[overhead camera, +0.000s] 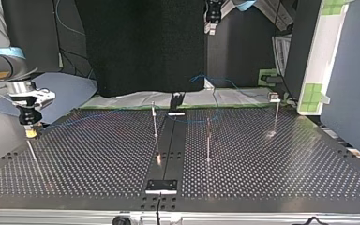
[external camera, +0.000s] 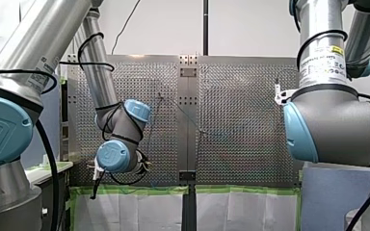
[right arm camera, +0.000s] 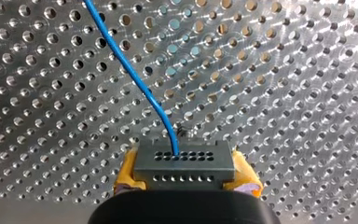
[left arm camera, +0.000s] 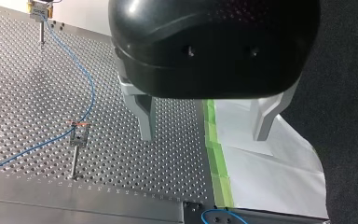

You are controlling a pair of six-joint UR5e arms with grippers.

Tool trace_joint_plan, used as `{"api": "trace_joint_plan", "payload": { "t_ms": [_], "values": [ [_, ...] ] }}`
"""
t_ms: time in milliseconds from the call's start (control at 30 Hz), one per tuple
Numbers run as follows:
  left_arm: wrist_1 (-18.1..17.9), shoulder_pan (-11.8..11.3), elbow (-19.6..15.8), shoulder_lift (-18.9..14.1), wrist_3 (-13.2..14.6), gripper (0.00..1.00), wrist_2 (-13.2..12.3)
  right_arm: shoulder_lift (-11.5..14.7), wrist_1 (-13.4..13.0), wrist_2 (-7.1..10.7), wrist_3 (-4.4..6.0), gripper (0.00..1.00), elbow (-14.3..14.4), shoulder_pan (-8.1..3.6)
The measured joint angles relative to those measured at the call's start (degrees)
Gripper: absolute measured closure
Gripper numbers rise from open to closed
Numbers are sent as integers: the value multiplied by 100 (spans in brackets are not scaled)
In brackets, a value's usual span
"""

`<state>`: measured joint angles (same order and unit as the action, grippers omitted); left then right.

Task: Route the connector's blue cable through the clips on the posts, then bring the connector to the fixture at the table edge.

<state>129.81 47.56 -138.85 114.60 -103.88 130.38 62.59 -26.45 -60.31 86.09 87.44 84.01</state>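
Grey connector (right arm camera: 184, 164) half-hidden in right claw (right arm camera: 186, 176)

My left claw (left arm camera: 204, 137) gapes; blue cable (left arm camera: 92, 88) reaches a post clip (left arm camera: 79, 136).

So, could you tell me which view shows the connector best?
The right wrist view: the connector is close up, clamped between my right gripper's yellow pads. Top and left wrist views show it tiny; the front view hides it.
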Motion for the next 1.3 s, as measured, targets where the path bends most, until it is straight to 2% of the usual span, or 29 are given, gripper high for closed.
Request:
{"api": "trace_joint_plan", "payload": {
  "t_ms": [1300],
  "values": [
    [39, 2, 28, -2, 0, 0, 0, -16, 73, 3, 89, 100, -103, -8]
  ]
}}
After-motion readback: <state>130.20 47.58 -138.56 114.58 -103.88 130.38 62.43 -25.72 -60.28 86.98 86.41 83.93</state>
